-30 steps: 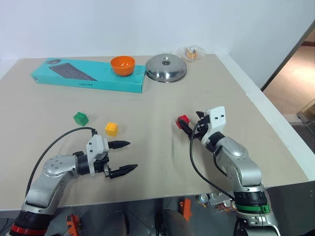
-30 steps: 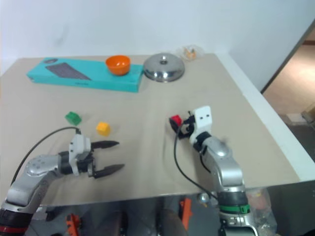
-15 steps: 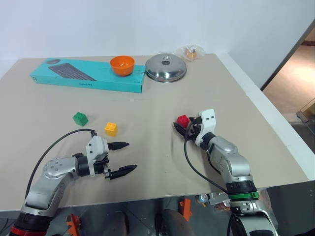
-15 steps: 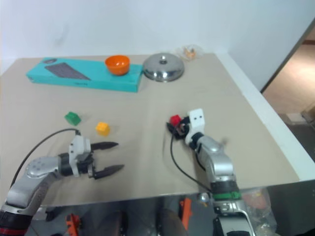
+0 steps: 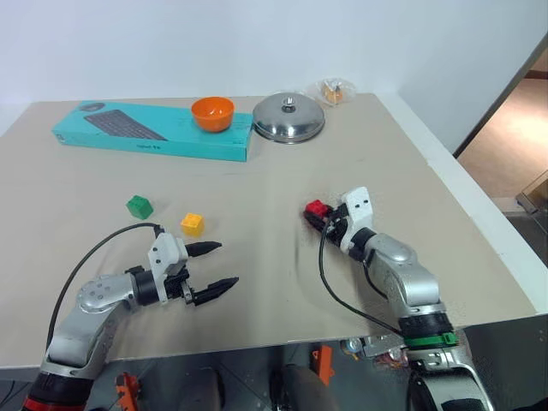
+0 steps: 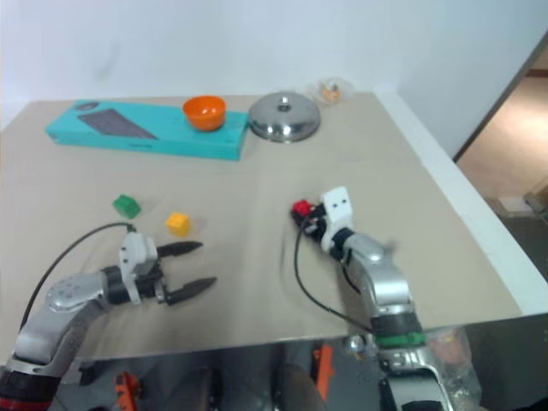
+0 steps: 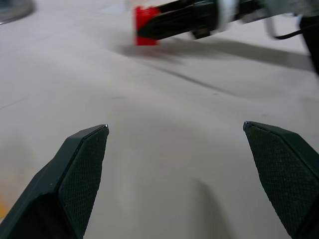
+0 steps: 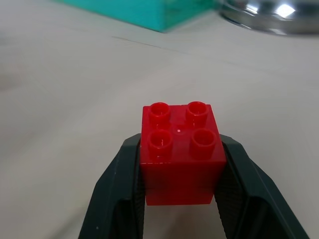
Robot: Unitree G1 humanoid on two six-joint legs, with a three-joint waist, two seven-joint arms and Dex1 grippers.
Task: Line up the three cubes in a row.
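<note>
Right of the table's middle, my right gripper is shut on the red cube, whose four studs face up between the black fingers. The red cube is held just above the table. The yellow cube and the green cube sit on the left part of the table, a short gap between them. My left gripper stands open and level near the front edge, just in front of the yellow cube, nothing between its fingers. The red cube also shows far off in the left wrist view.
A teal keyboard box lies along the back with an orange bowl on it. Beside it sit a steel lid and a small wrapped packet. The table's right edge runs close to my right arm.
My right gripper has closed on the red cube and shifted slightly left. The left gripper has stayed open and almost still.
</note>
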